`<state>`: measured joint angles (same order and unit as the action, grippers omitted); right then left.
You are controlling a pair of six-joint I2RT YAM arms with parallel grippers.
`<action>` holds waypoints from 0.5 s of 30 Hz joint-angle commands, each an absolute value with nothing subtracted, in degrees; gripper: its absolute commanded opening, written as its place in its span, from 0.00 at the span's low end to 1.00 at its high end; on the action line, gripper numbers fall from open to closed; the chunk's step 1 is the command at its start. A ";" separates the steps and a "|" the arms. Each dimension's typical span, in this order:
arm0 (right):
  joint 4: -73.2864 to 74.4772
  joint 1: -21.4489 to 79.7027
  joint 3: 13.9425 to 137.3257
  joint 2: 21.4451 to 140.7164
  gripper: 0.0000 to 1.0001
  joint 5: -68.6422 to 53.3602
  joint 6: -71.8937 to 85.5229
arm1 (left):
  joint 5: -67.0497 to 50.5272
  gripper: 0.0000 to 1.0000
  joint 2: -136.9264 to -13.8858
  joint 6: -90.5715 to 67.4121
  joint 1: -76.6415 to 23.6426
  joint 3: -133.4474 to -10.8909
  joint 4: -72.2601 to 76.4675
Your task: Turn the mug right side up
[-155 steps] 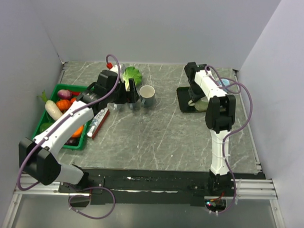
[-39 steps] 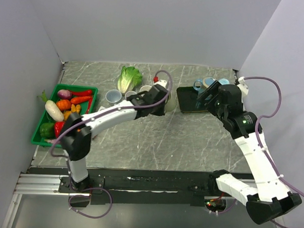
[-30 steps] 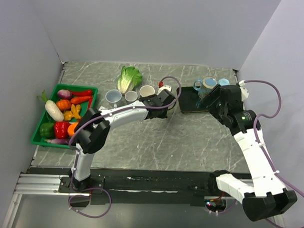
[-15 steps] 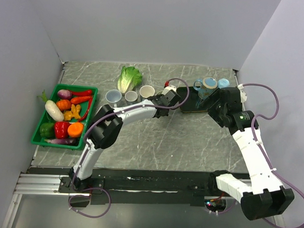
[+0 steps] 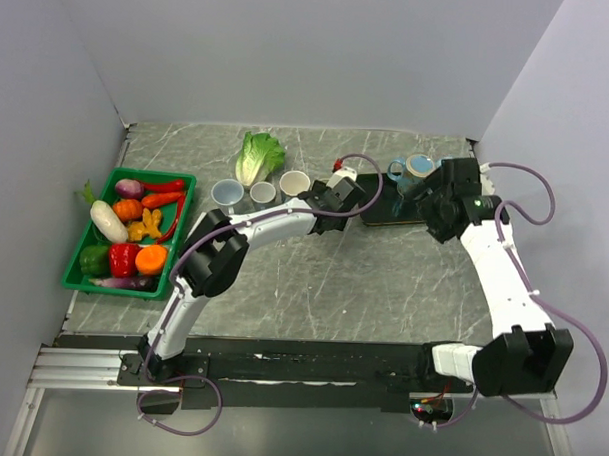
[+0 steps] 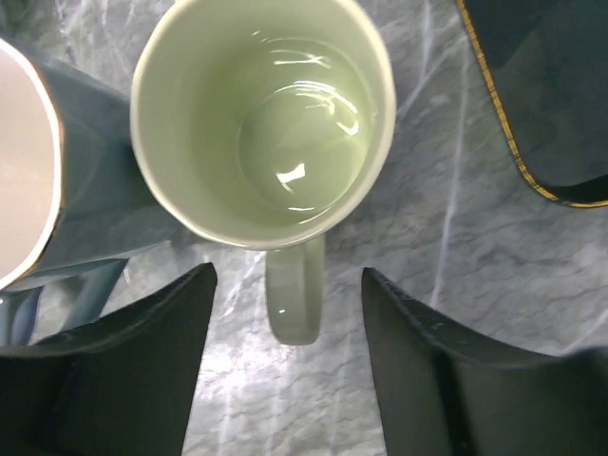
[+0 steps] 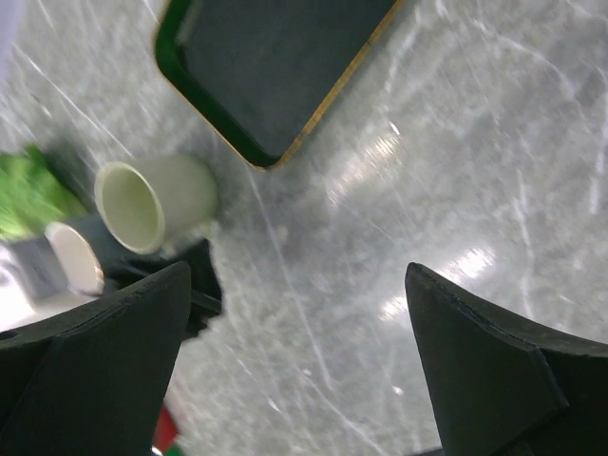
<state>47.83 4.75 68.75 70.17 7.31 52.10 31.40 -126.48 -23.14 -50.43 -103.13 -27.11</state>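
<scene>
Mug (image 6: 263,114): pale green glossy ceramic, plain, straight-sided, round rim. Upright, mouth up, base on grey marbled surface (image 6: 456,218). Glazed inside visible down to bottom, light glints on it. Loop handle (image 6: 294,294) same green, sticks out sideways, pointing at lower edge of left wrist view. Dark cup (image 6: 85,190) with white inside just beside mug on one side; contact cannot be told. Dark gold-edged tray (image 6: 532,123) near on other side, apart. Right wrist view: mug off tray's corner, on surface.
</scene>
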 commanded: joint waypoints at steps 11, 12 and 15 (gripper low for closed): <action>44.12 0.26 94.56 96.74 1.00 2.64 58.09 | 22.50 0.77 -108.48 -25.40 -50.71 -98.00 -21.44; 44.03 0.26 96.57 98.16 1.00 2.64 60.01 | 22.24 0.77 -107.15 -25.49 -50.71 -97.22 -21.53; 43.07 0.26 98.87 102.30 0.99 2.90 64.85 | 22.06 0.79 -102.23 -25.84 -50.71 -94.40 -22.58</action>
